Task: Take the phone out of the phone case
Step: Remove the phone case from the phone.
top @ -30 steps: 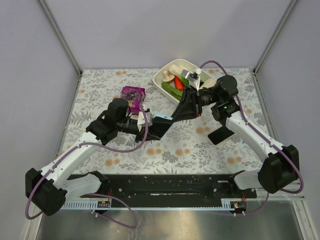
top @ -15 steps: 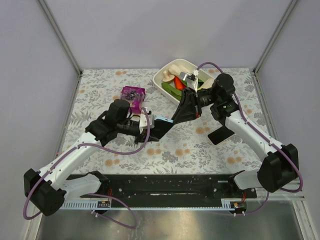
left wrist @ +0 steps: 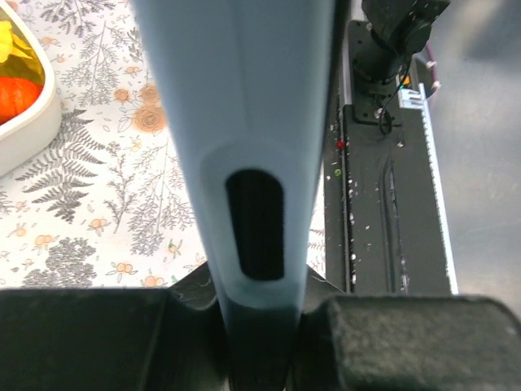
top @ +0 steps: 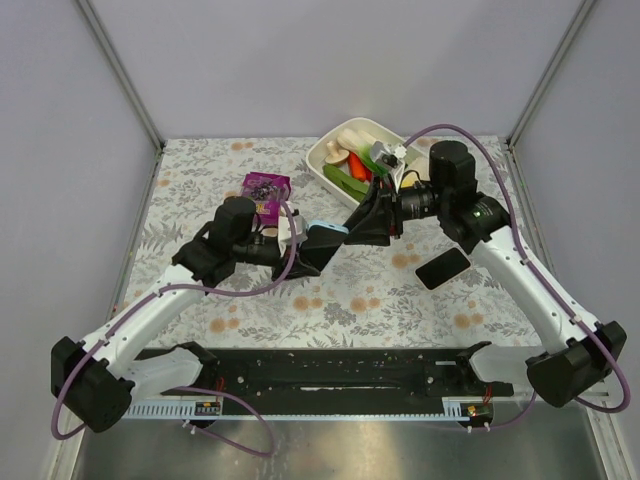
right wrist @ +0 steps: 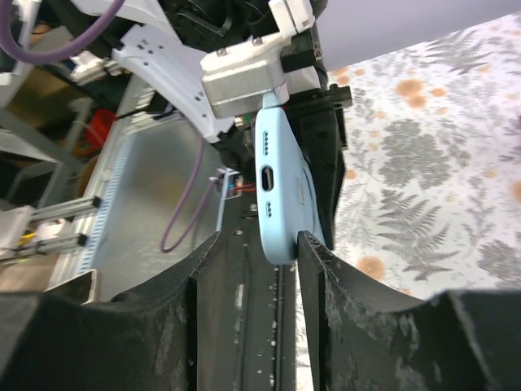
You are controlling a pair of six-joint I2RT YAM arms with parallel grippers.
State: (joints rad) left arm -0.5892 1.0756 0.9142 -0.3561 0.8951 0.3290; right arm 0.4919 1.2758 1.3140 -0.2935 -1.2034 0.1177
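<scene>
While left pincer (top: 303, 250) clamps case (right wrist: 281, 183), right pincer (right wrist: 259, 248) agape; floral tabletop (top: 350, 300), grey walls (top: 330, 60).

Bare tablecloth (top: 340, 310) up front; phone (top: 441, 268), white bin (top: 322, 160) and purple box (top: 266, 187) obstruct beyond

Both arms stretch forward, elbows bowed outward, wrists meeting at the phone case (top: 320, 231). The left gripper (top: 300, 248) is clamped tight on one end of it. The right gripper (top: 360, 228) straddles the opposite end, jaws parted.

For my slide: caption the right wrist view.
Left gripper holds a pale blue phone case; right gripper open, fingers flanking its end.
</scene>
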